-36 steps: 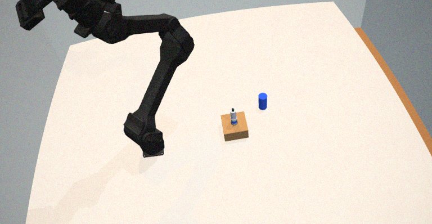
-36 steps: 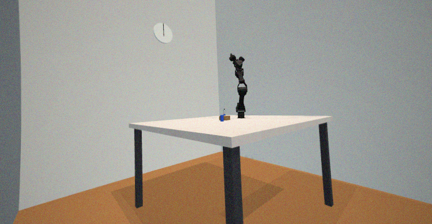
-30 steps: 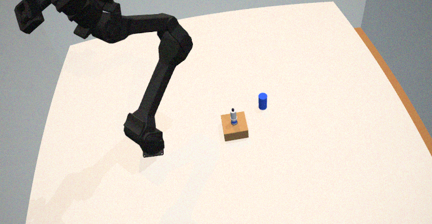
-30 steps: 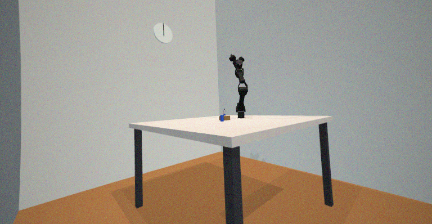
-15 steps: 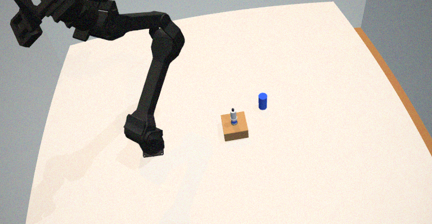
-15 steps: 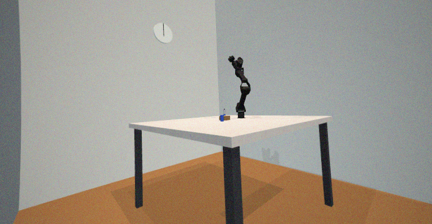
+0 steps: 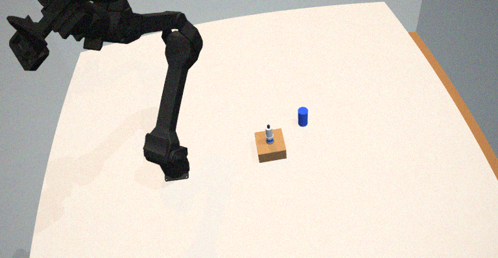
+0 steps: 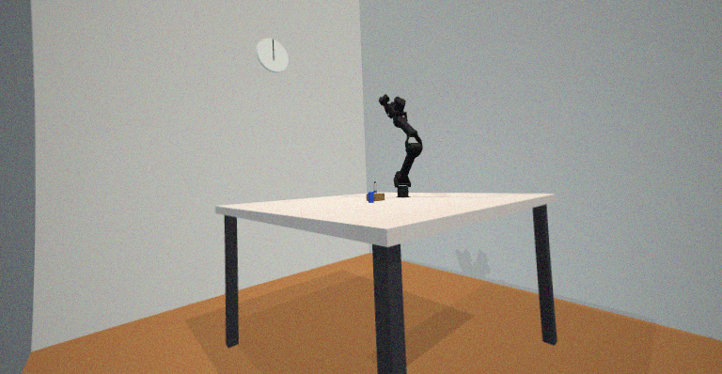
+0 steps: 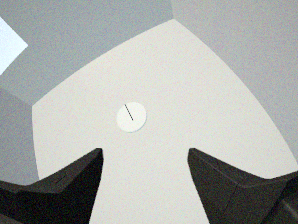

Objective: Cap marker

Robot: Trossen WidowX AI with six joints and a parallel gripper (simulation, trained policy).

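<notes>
The marker (image 7: 269, 133) (image 8: 375, 186) stands upright in the brown holder block (image 7: 272, 157) (image 8: 380, 196), its dark tip pointing up and bare. The blue cap (image 7: 303, 118) (image 8: 370, 197) stands upright on the table (image 7: 226, 214) (image 8: 385, 217), apart from the block, toward the upper right of it in the top view. My gripper (image 8: 391, 101) (image 9: 146, 155) is open, with nothing between its fingers in the wrist view. It is raised high above the table, far from the marker and the cap, and points toward a wall.
The arm (image 7: 172, 100) (image 8: 411, 154) rises from its base at the left of the block in the top view, its upper links folded toward the upper left. A round clock (image 8: 273, 54) (image 9: 131, 117) hangs on the wall.
</notes>
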